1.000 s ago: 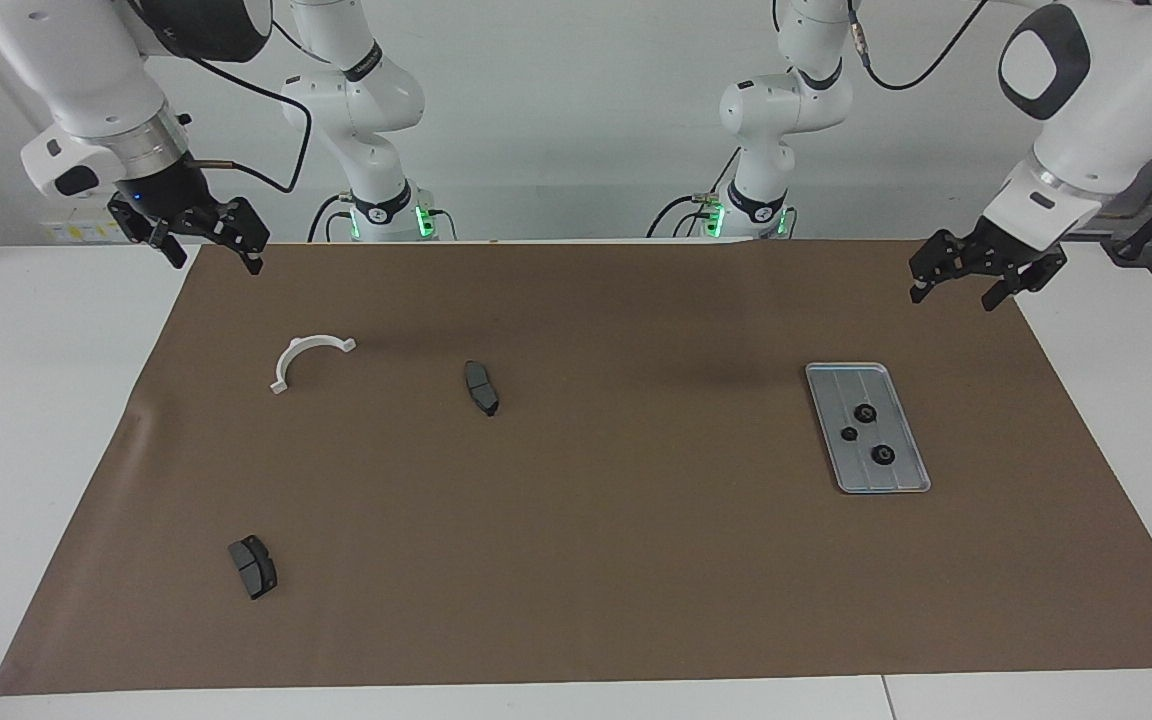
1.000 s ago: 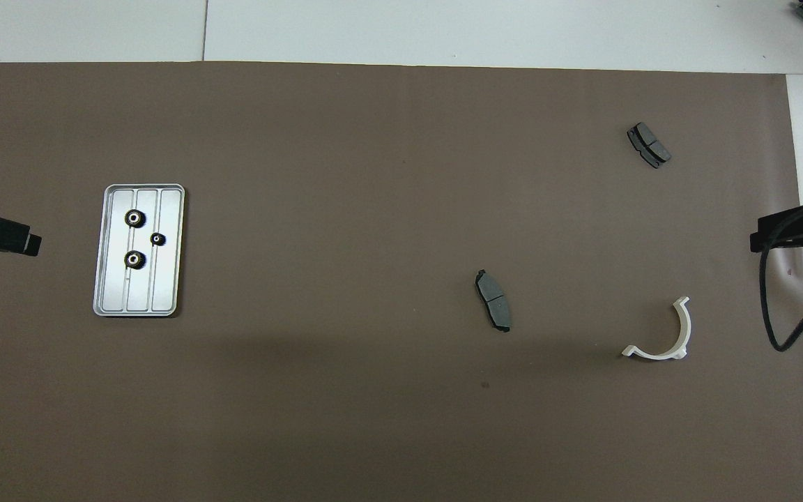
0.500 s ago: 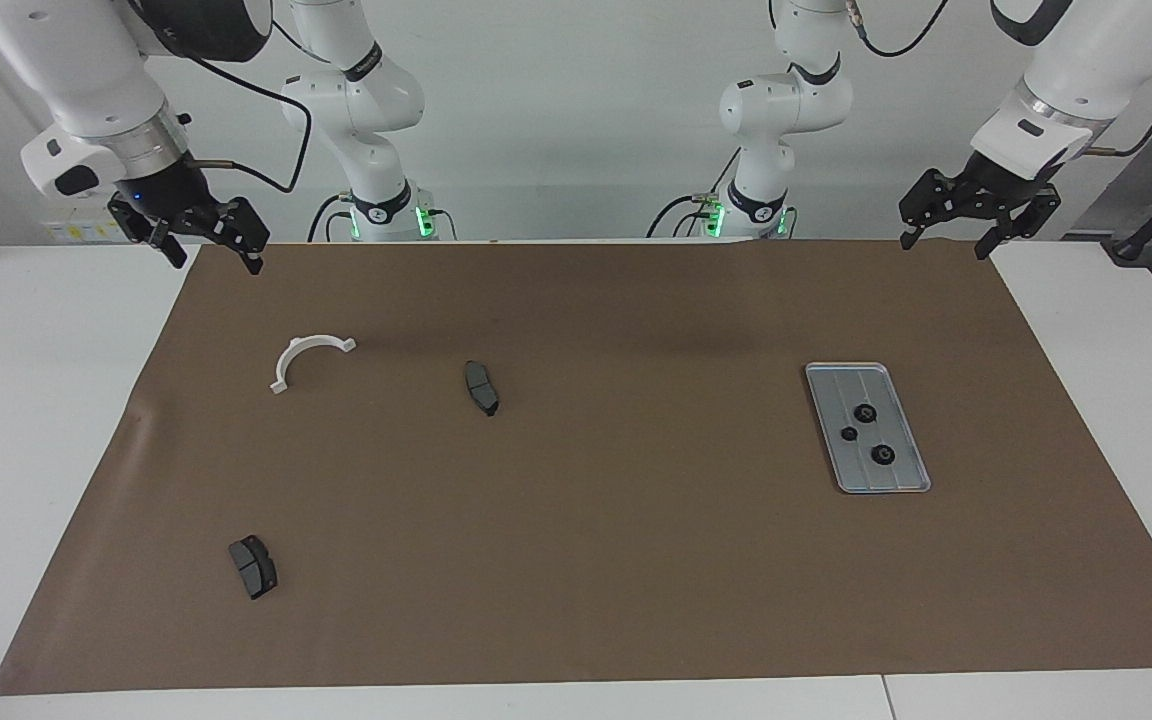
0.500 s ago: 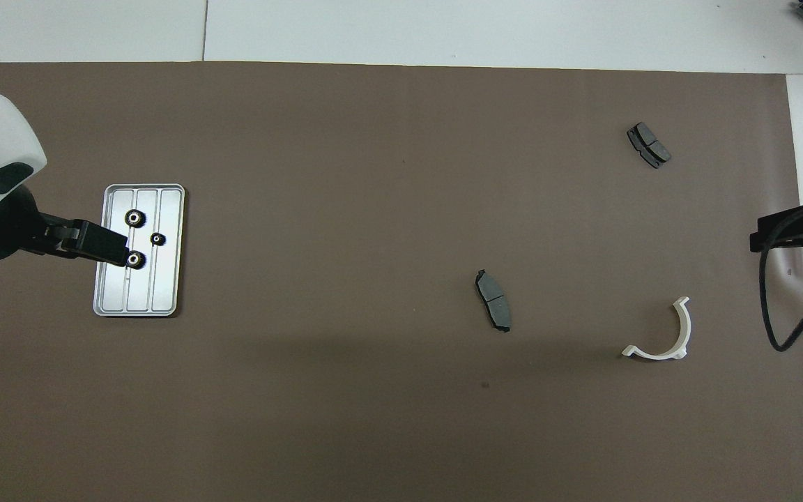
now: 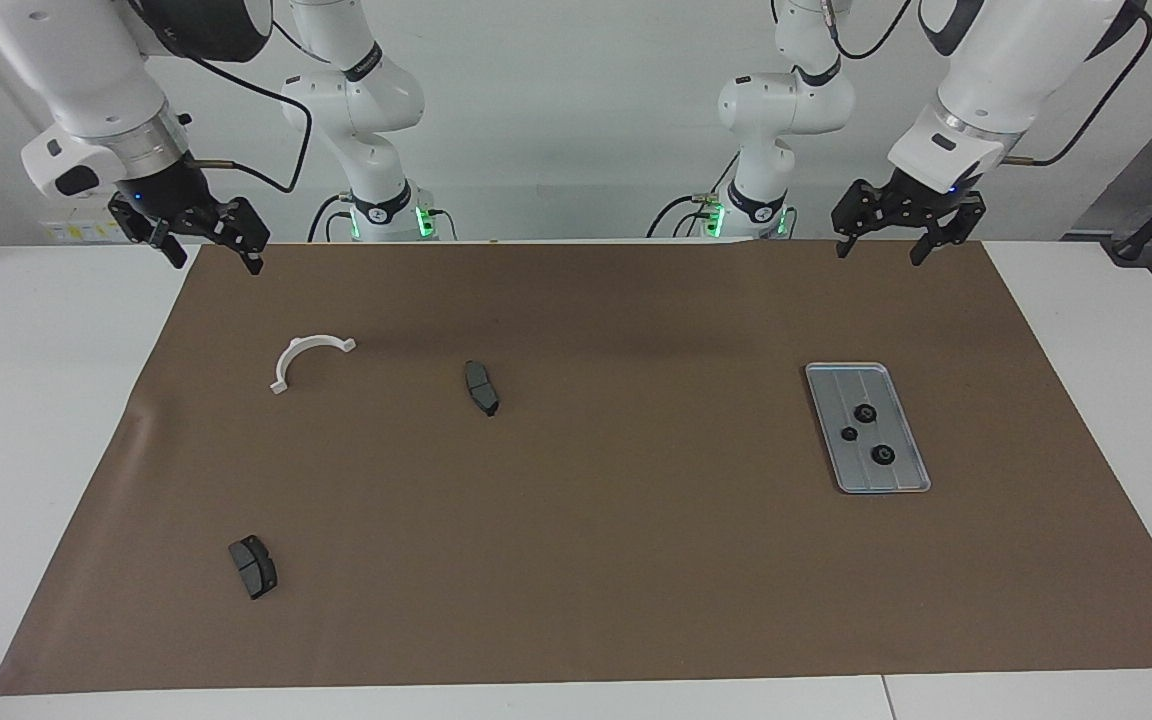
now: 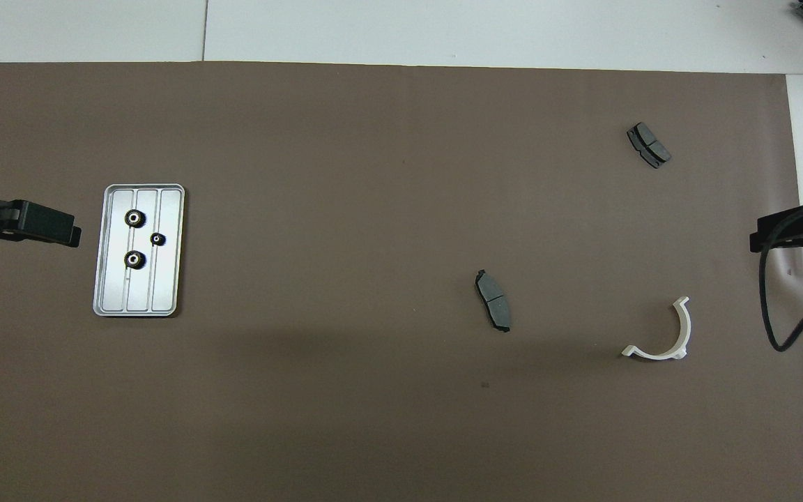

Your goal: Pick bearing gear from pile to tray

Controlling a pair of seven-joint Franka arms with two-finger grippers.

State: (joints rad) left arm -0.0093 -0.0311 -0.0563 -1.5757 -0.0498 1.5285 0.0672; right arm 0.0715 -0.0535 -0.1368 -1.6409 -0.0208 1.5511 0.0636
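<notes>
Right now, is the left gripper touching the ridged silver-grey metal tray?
Apart. The facing view shows the left gripper raised over the brown mat's edge nearest the robots, with bare mat between it and the tray.

Left gripper (image 6: 70, 236) just beside tray (image 6: 114, 301), level with its three gears (image 6: 135, 219), clear of the rim. Right gripper (image 6: 757, 242) over mat (image 6: 373, 174) edge, between brake pad (image 6: 648, 145) and white bracket (image 6: 661, 337). Second brake pad (image 6: 493, 300) between both grippers.
</notes>
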